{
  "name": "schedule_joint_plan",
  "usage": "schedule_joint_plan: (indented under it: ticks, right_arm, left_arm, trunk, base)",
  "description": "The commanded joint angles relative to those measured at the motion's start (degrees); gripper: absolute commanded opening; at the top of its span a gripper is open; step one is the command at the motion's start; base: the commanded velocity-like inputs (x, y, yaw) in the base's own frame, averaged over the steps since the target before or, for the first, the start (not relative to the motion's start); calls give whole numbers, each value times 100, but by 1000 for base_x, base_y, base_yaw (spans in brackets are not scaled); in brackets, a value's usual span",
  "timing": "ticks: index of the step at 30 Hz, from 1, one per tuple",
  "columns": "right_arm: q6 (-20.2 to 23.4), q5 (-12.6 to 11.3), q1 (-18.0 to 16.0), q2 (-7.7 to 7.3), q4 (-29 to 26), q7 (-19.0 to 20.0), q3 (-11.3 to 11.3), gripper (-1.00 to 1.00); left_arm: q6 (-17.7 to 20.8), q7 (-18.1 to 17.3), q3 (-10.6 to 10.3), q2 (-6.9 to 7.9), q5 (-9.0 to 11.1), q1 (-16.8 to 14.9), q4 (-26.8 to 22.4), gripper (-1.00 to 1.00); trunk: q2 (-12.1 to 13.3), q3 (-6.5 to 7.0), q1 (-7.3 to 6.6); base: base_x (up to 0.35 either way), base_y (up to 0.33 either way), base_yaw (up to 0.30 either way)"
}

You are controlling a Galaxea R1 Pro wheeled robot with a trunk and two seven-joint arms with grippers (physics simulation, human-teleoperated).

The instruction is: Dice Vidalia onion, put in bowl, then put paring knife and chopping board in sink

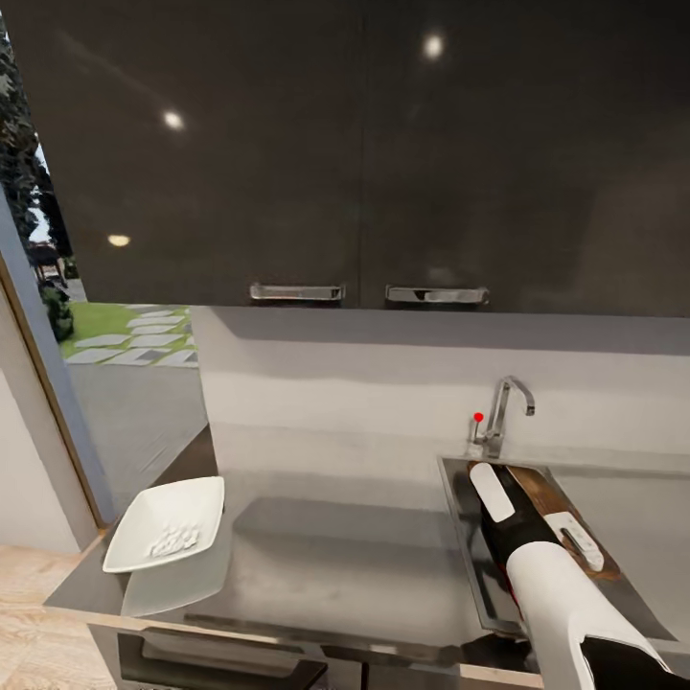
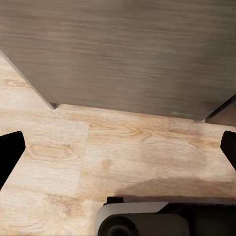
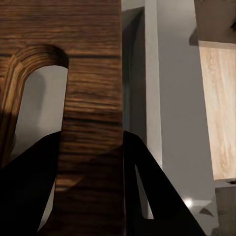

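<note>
Chopping board [image 1: 551, 503]: dark brown wood, tilted over the sink [image 1: 458, 498], partly hidden behind the right arm in the head view. In the right wrist view, board [image 3: 93, 98] close up, grain visible, handle hole beside the gripped strip. Right gripper [image 3: 91, 196]: black fingers [image 3: 147, 187] either side of the board's end strip, clamped on the wood. Right arm [image 1: 565, 594]: white forearm shell reaching forward from the lower right, black wrist section extended over the basin toward the faucet [image 1: 503, 412].

Sink: one grey recessed basin set in the countertop [image 1: 335, 546], at the right side of the head view. One chrome faucet at its back edge, one red-tipped lever [image 1: 477, 418] just beside it.

Bowl [image 1: 168, 522]: one, white, shallow, squarish, on the countertop's left end, well apart from the sink. Small pale pieces [image 1: 172, 543] inside; number not countable.

Left gripper [image 2: 118, 147]: black fingertips [image 2: 10, 152] at opposite edges of the left wrist view, spread wide, nothing between them. Below it, light wooden floor [image 2: 128, 157] and a dark panel [image 2: 118, 49].

Above the counter: two dark glossy wall cabinets [image 1: 364, 153], two metal handles [image 1: 296, 292]. Pale backsplash [image 1: 383, 374] beneath.
</note>
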Motion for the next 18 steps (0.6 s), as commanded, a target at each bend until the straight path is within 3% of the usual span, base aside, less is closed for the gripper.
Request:
schedule_joint_plan:
  ticks: [1,18]
  right_arm:
    - [-3,-2,-2,2,-6,-7,-15,-100]
    - [-20,26,4,-37,55,44,-5,-100]
  left_arm:
    - [-14,47,-48,11,59,3,-4,100]
    - [-14,47,-48,2,59,4,17,100]
  trunk:
    - [-4,-10,2]
    - [-4,-167,2]
  base:
    - [5,0,0]
    - [0,0,0]
